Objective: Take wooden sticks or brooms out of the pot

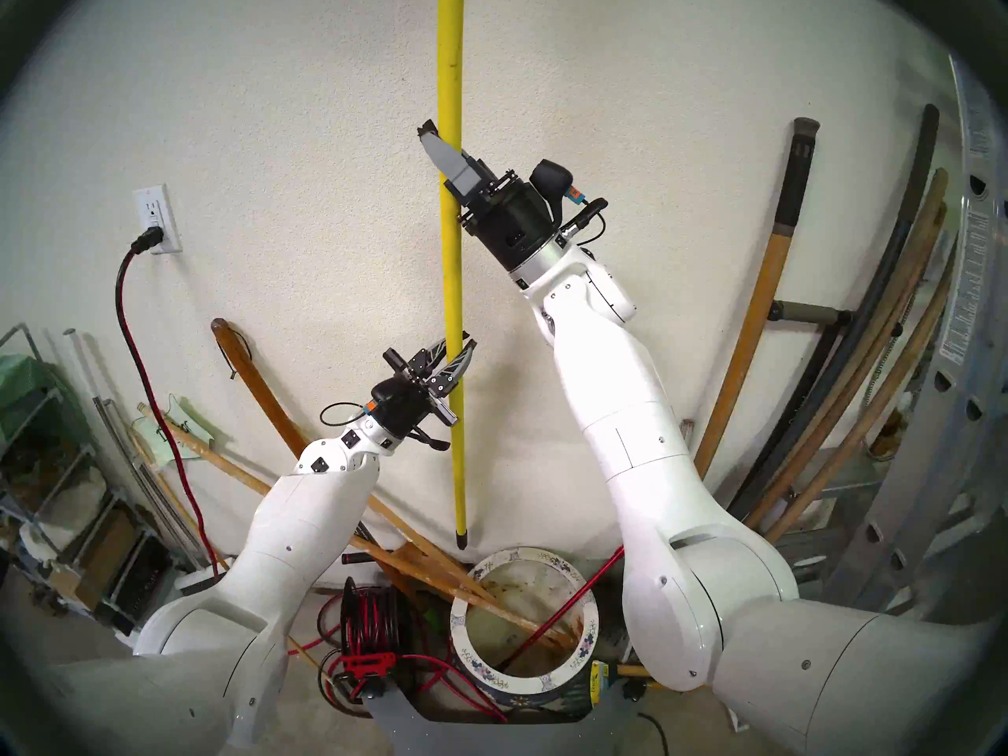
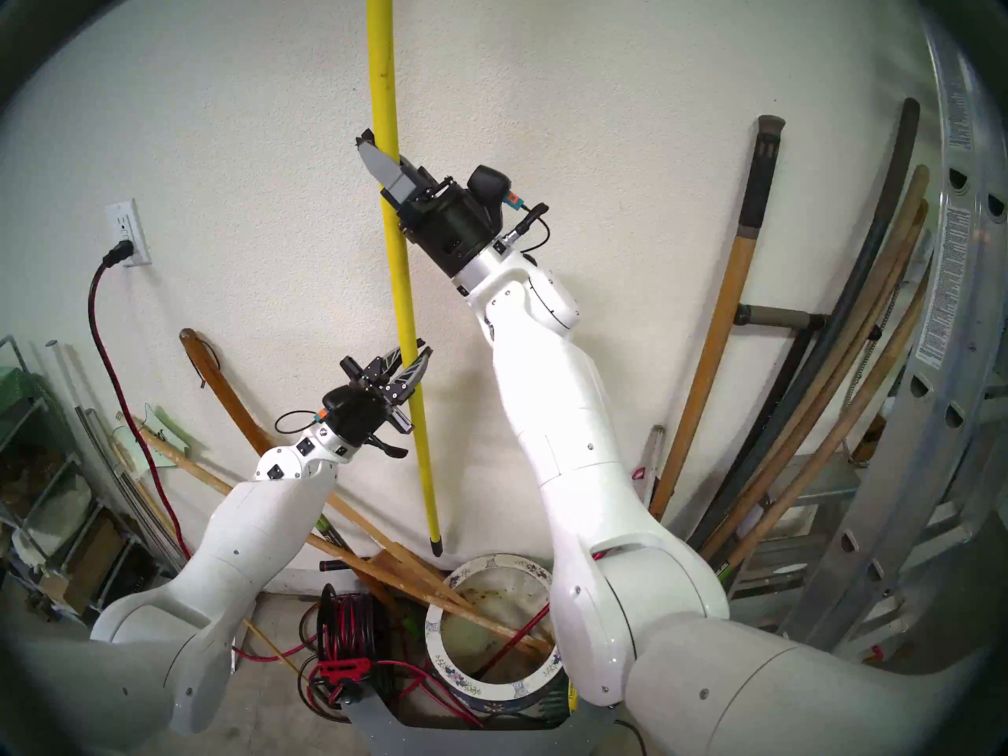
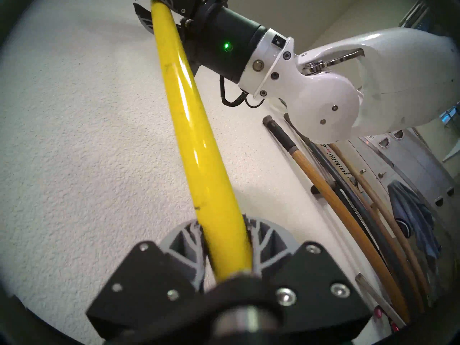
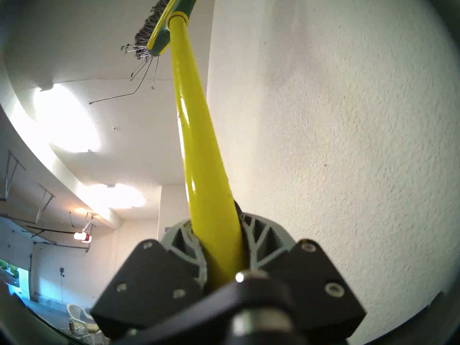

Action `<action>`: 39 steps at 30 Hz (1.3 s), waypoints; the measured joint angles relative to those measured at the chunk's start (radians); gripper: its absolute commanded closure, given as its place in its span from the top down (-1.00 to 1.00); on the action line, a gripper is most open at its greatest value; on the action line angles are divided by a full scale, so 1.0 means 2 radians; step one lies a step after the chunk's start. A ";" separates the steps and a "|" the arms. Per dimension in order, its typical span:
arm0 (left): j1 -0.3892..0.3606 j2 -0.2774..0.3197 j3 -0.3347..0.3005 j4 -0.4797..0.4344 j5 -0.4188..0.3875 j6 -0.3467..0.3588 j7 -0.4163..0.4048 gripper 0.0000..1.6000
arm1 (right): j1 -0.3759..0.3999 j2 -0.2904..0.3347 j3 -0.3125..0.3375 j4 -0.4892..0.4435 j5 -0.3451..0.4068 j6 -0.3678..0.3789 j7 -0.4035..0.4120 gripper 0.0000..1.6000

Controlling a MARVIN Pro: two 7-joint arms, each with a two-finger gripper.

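The broom (image 1: 451,247) is held nearly upright in front of the textured white wall (image 1: 273,193), head uppermost, by both arms. The right gripper (image 1: 443,157) is clamped on the yellow pole high up; the left gripper (image 1: 457,356) is clamped on the same pole lower down, its ribbed fingers (image 3: 189,240) pressed against either side of the shaft. In the right wrist view the pole runs up to the yellow-and-green broom head (image 4: 171,25), whose dark bristles (image 4: 143,35) spread beneath the ceiling. The pole's black-capped lower end (image 1: 462,539) hangs clear of the pot (image 1: 567,569), above its far rim and apart from it. The white pot, its rim painted with small flowers, stands on the floor between the arms and contains brown wooden poles (image 1: 507,610) leaning out to the left and a thin red rod (image 1: 567,599) leaning right. A red-and-black cord reel (image 1: 368,624) stands just left of the pot; more long handles (image 1: 763,302) and a ladder (image 1: 976,302) lean at the right.
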 measured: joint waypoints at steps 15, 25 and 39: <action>0.040 0.028 -0.006 -0.032 -0.022 0.016 -0.016 -1.00 | -0.018 -0.015 -0.022 0.001 -0.006 0.004 -0.009 -1.00; 0.052 0.055 -0.013 -0.054 -0.029 0.024 -0.025 -1.00 | -0.021 -0.031 -0.038 0.001 -0.014 0.005 -0.018 -1.00; 0.060 0.088 -0.025 -0.077 -0.036 0.034 -0.035 -1.00 | -0.019 -0.053 -0.052 0.001 -0.021 0.005 -0.031 -1.00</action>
